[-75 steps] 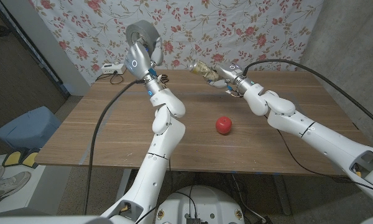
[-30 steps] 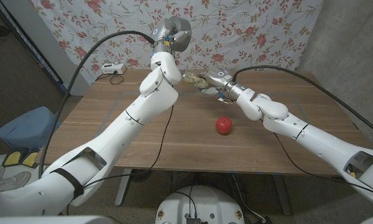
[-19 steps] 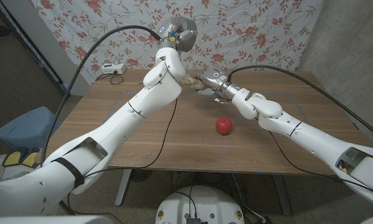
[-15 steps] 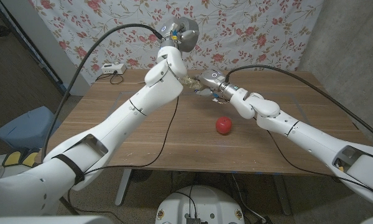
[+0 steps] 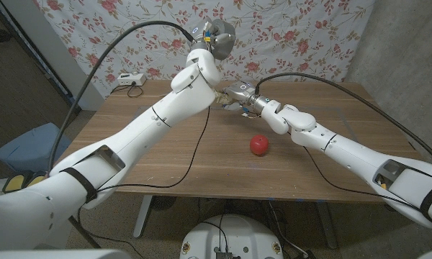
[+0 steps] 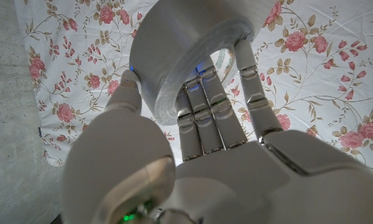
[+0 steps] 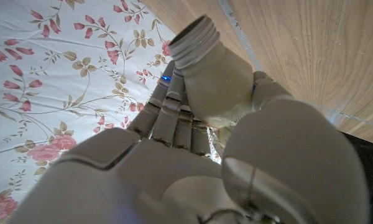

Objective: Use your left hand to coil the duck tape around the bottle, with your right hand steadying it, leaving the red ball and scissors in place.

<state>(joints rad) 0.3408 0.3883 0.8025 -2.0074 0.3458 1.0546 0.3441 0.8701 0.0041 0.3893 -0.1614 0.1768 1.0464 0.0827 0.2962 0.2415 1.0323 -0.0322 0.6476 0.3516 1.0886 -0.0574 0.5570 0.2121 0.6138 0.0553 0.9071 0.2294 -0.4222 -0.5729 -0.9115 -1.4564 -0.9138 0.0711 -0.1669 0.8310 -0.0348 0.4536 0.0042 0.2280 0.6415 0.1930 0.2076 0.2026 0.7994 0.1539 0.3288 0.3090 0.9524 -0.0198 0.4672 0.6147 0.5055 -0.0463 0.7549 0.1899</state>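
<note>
Left hand raised high above the table's far edge, against the floral wall cloth. It grasps the roll of grey duck tape: the left wrist view shows fingers passing through the core and the thumb pressing the outer rim. No print or brand legible on the roll.

Right hand held over the far middle of the wooden table, wrapped around the bottle. In the right wrist view the bottle lies in the palm, threaded neck pointing away from the wrist, no cap on it; body pale and beige. No label text readable. In the head view the bottle's end sticks out towards the left forearm, just beside it; whether they touch, cannot tell.

Red ball sits on the table nearer the front edge, well apart from both hands.

White device with a cable at the far left corner; no writing readable on it.
</note>
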